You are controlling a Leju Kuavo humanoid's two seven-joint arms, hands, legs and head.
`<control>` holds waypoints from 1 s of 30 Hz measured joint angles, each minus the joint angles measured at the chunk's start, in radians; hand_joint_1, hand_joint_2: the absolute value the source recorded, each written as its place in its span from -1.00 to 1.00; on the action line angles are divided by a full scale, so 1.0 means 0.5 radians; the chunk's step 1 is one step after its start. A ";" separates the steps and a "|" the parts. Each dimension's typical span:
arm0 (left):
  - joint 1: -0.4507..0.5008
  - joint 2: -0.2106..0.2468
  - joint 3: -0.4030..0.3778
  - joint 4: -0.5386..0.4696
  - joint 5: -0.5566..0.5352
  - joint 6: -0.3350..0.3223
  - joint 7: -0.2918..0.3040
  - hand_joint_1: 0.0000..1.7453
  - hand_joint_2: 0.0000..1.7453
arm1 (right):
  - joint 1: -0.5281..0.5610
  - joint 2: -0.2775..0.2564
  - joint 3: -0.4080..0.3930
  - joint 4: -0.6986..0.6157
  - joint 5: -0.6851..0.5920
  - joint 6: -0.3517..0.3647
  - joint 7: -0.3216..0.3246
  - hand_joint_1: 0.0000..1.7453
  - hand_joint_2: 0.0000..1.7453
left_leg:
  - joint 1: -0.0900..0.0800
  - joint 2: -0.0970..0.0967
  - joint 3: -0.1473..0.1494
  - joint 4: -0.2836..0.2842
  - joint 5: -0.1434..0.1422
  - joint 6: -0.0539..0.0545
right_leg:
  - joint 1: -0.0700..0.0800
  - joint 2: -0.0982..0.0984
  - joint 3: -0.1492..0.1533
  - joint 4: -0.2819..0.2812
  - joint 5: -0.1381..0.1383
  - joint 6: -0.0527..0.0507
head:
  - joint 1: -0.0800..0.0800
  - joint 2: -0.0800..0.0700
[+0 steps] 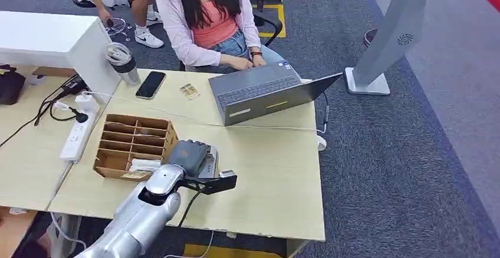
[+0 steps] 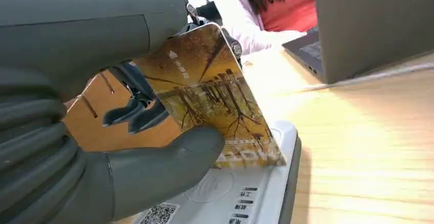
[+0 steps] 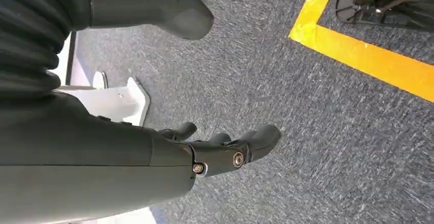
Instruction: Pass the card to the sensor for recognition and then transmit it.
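Left wrist view: my left hand [image 2: 97, 132] pinches a glossy rectangular card [image 2: 210, 106], printed with golden autumn trees, between thick grey thumb and darker fingers [image 2: 135, 114]. The card tilts, its lower edge just above or touching the flat white sensor [image 2: 256, 198]; I cannot tell which. The sensor's smooth plastic face carries a QR code and black lettering. It lies on the pale woodgrain table [image 1: 265, 169], beside a brown cardboard compartment box [image 1: 132, 143]. Farther off, a grey laptop [image 1: 265, 93] with a person [image 1: 206, 22] sitting by it. My right hand [image 3: 225, 144] hangs over speckled grey carpet [image 3: 286, 106], fingers spread, holding nothing.
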 joint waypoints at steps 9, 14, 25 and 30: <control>0.000 0.014 -0.001 -0.003 0.026 0.172 0.028 1.00 1.00 | 0.009 0.001 -0.047 0.000 0.008 -0.002 0.000 -1.00 1.00 | 0.000 -0.001 -0.007 0.001 0.007 0.002 | 0.000 -0.002 -0.002 0.000 0.006 0.001 | -0.002 0.000; 0.003 0.032 0.003 -0.032 0.046 0.372 0.031 1.00 1.00 | 0.010 0.003 -0.053 0.000 0.010 -0.008 0.000 -1.00 1.00 | 0.000 -0.001 -0.014 0.001 0.007 0.002 | 0.000 -0.002 -0.010 0.001 0.006 0.001 | -0.002 0.000; -0.318 0.440 0.301 -0.396 0.078 0.594 -0.049 1.00 1.00 | 0.020 0.004 -0.073 0.000 0.090 -0.008 0.000 -1.00 1.00 | 0.001 0.001 -0.020 0.001 0.010 0.000 | 0.001 0.003 -0.021 0.007 0.007 -0.001 | -0.002 0.000; -0.448 0.597 0.427 -0.386 0.016 0.609 -0.056 1.00 1.00 | 0.018 0.003 -0.096 0.000 0.134 -0.005 0.008 -1.00 1.00 | 0.002 0.001 -0.024 0.001 0.011 -0.002 | 0.001 0.002 -0.024 0.007 0.007 -0.002 | -0.002 0.000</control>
